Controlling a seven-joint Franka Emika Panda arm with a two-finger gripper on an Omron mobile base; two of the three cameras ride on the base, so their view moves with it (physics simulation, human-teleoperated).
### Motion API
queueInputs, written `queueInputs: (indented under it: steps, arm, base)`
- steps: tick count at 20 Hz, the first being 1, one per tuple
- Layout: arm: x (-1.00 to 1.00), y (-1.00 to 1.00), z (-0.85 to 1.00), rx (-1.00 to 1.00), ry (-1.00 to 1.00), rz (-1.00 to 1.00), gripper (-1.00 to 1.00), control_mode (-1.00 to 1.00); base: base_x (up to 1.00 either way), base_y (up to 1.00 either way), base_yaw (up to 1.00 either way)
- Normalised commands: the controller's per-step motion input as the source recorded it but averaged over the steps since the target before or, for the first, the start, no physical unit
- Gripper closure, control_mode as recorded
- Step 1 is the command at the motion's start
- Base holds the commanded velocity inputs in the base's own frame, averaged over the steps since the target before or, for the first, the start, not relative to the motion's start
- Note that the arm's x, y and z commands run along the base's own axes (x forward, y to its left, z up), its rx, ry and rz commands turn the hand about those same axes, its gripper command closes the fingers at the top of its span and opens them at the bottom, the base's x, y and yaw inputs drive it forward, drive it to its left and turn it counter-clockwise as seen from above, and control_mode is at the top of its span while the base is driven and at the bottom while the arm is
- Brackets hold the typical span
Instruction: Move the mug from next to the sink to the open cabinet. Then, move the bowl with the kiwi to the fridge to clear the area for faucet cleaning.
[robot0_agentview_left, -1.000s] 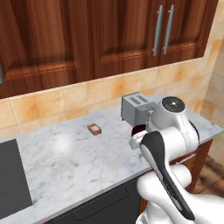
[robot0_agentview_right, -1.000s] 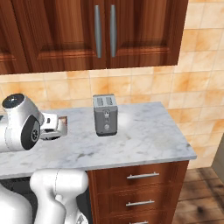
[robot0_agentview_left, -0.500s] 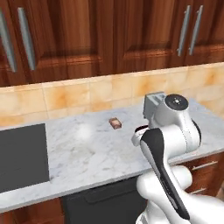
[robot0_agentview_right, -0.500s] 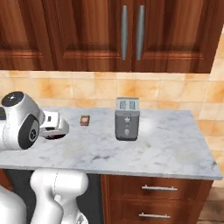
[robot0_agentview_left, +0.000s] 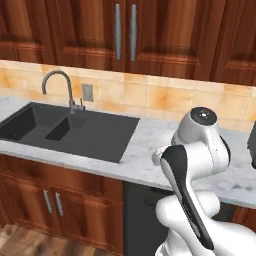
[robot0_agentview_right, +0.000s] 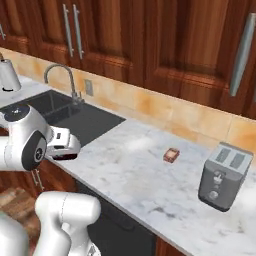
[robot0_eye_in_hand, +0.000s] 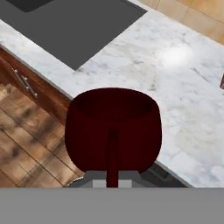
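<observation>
Fingers clamping shut on the mug, carrying it upright above the worktop edge, lower centre of frame.

One squat dark maroon mug is showing at lower centre, one matte black two-basin sink at left, one dark grey gooseneck faucet, one grey two-slot toaster at right, one small tan-brown block, one white paper-towel roll at upper left

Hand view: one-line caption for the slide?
Dark red mug held in the shut gripper, over the marble counter's edge beside the black sink.
</observation>
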Motion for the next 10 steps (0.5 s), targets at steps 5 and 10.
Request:
queueInputs:
  steps: [5, 10]
  arm:
    - [0.00, 0.00, 0.00, 0.00, 0.00, 0.00, 1.00, 1.00]
    - [0.00, 0.00, 0.00, 0.00, 0.00, 0.00, 1.00, 1.00]
  base:
    - [0.01, -0.09, 0.83]
    - [0.20, 0.00, 0.74]
